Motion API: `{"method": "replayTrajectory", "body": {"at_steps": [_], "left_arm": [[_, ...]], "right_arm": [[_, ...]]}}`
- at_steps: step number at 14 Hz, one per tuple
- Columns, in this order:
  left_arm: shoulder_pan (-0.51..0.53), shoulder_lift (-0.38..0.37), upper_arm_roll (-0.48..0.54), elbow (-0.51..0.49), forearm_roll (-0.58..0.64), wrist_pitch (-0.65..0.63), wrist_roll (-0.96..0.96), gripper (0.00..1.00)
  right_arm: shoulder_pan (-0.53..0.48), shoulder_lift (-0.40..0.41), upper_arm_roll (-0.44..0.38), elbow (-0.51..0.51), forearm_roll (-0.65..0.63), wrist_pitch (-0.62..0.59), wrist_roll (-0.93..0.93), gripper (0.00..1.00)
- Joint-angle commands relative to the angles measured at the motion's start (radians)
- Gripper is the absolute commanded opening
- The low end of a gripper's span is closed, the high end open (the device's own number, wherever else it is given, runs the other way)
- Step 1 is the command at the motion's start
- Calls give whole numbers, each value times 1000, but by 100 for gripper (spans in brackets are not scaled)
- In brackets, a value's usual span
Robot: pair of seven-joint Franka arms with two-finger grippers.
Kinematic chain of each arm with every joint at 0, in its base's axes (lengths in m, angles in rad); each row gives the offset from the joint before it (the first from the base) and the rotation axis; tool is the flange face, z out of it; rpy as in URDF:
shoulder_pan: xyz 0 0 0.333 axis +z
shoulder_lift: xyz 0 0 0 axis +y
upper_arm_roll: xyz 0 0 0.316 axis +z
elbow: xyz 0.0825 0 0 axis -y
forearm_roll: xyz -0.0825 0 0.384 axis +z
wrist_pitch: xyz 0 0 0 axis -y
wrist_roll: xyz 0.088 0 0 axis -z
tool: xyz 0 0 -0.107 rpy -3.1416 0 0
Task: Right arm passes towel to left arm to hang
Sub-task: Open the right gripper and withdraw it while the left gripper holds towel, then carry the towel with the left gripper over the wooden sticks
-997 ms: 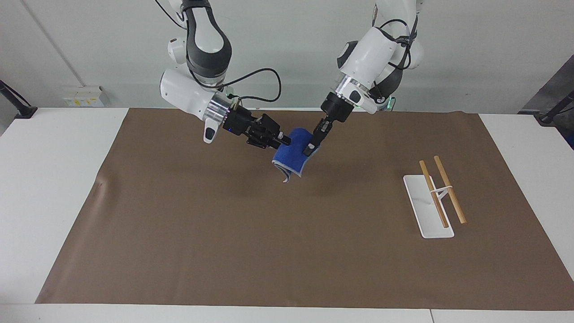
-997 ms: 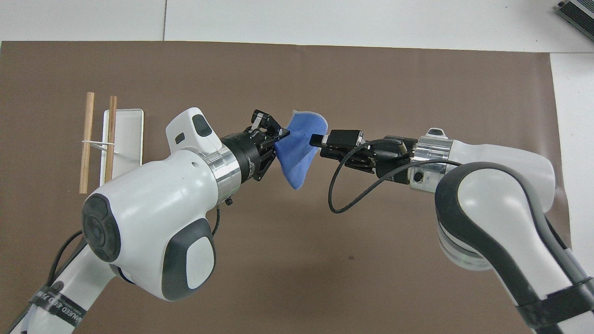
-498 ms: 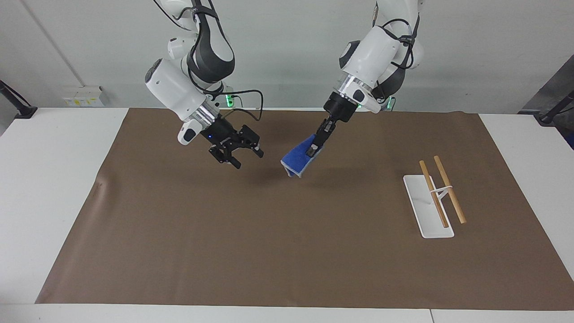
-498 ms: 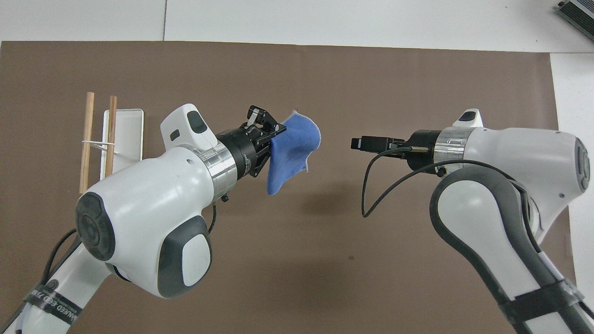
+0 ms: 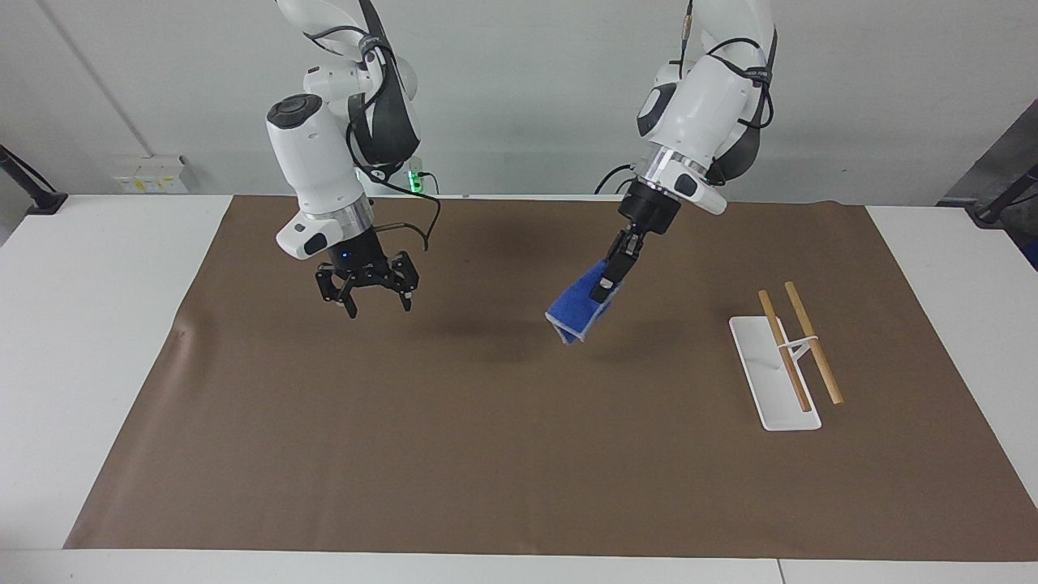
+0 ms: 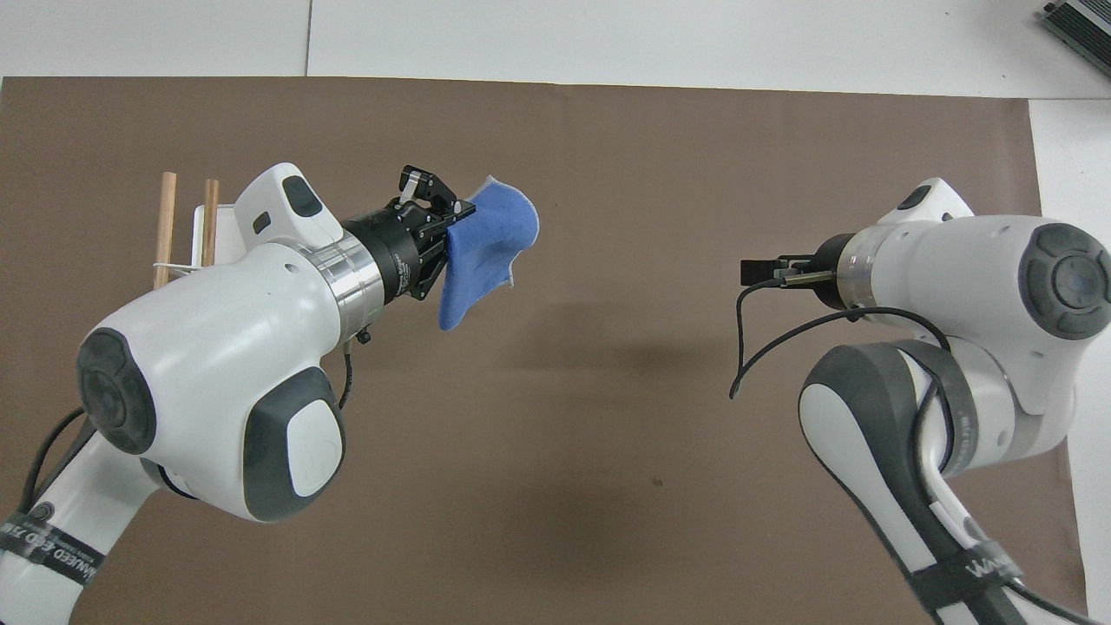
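Small royal-blue terry towel (image 5: 577,312): soft, light, limp; pinched at upper edge by left pincer (image 5: 606,284). Right pincer (image 5: 366,293): spread, empty.

I work in a robot lab, not a home. My two arms stand at a white table (image 5: 97,341) pushed against a bare pale wall (image 5: 527,97), with a plain brown mat (image 5: 486,422) spread flat as a work surface. Cables (image 5: 422,223) hang loose from my wrists, and a green status light (image 5: 415,173) glows at one base. A socket box (image 5: 150,174) sits on the wall, and black stands (image 5: 32,191) are clamped at the table's corners.
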Motion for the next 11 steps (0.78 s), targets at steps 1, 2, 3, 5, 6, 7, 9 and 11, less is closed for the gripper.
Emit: {"method": "replayTrajectory", "body": {"at_steps": [1, 2, 3, 5, 6, 7, 9, 11], "left_arm": [[41, 0, -7, -7, 38, 8, 8, 0], [49, -3, -2, -22, 47, 8, 8, 0], [61, -11, -2, -45, 76, 8, 8, 0], [92, -18, -2, -61, 93, 10, 6, 0], [113, -18, -2, -61, 93, 10, 6, 0], [139, -18, -2, -61, 95, 10, 6, 0], [194, -18, -2, -59, 95, 16, 6, 0], [274, -17, -5, -59, 95, 16, 8, 0]], "right_arm": [[-47, -3, 1, 111, -44, -164, 26, 100], [-64, -9, 1, 145, -44, -218, 26, 100], [-79, -15, 1, 182, -44, -270, 26, 100], [-93, -15, -1, 259, -44, -365, 26, 100], [-101, -15, -1, 296, -44, -410, 28, 100], [-109, -15, -1, 328, -44, -448, 38, 100], [-129, -15, -1, 388, -45, -534, 47, 100], [-145, -15, -2, 435, -45, -609, 47, 100]]}}
